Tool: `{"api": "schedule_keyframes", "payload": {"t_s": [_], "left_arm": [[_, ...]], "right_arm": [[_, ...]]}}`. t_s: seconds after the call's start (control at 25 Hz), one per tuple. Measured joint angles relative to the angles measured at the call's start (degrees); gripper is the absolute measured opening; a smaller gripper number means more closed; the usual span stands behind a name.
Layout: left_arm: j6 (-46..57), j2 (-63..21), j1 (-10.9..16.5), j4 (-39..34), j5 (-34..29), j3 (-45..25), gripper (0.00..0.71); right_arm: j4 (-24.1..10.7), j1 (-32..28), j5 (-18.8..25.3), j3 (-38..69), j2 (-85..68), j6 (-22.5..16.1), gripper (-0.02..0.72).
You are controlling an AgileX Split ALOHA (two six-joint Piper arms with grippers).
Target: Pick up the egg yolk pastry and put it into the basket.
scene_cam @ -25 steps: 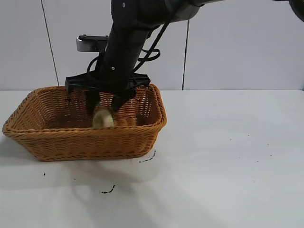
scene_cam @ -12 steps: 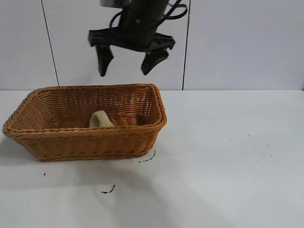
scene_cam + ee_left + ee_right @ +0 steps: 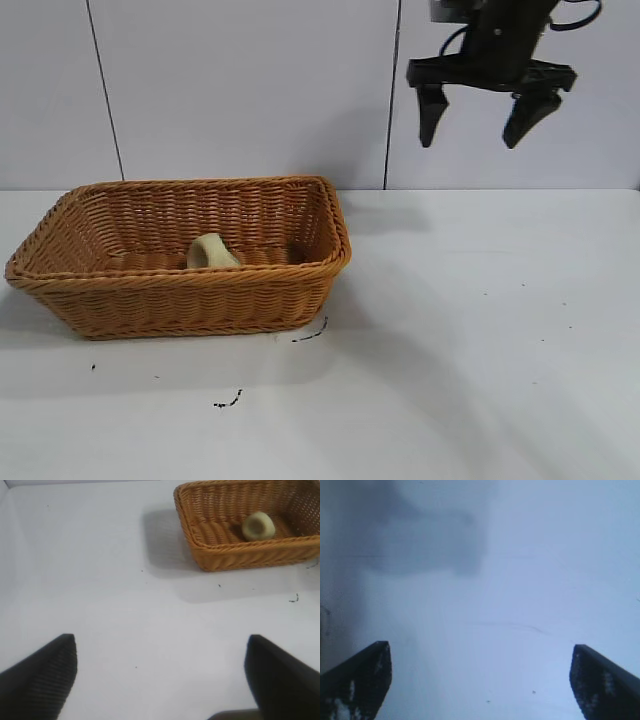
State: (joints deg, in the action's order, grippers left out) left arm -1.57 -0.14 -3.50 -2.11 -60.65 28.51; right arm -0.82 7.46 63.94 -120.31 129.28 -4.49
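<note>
Egg yolk pastry point(image 3: 211, 251) sits inside the basket point(image 3: 180, 296), on its woven floor, roughly mid-length, resting tilted near the front wall. By my read, the placing is done.

Right gripper point(image 3: 489, 108) hangs high, well off past the basket's right end, fingers spread wide, nothing betw them. Pastry lies down and away from it.

Left gripper point(image 3: 160, 677) also spread, empty, over bare table point(image 3: 125, 605) well apart from the basket.

Pastry: small, pale yellow-green, matte, soft-looking, dented top. Basket: orange-brown wicker, rectangular, flared sides, braided rim; long axis runs left-right in ext view.
</note>
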Motion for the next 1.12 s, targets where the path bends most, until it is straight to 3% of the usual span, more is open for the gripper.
{"api": "schedule_keyframes", "payload": {"t_s": [0.2,0.64,1.12], "left_arm": [[0.0,0.0,0.0,0.0,0.0,0.0,0.693],[0.0,0.0,0.0,0.0,0.0,0.0,0.693],[0.0,0.0,0.0,0.0,0.0,0.0,0.693]], "right_arm": [[-0.37,-4.15,5.18,0.0,-0.05,0.74,0.695],[0.82,-4.59,5.23,5.31,-9.45,1.55,0.695],[0.82,-4.59,5.28,46.09,-49.86,1.55,0.695]]}}
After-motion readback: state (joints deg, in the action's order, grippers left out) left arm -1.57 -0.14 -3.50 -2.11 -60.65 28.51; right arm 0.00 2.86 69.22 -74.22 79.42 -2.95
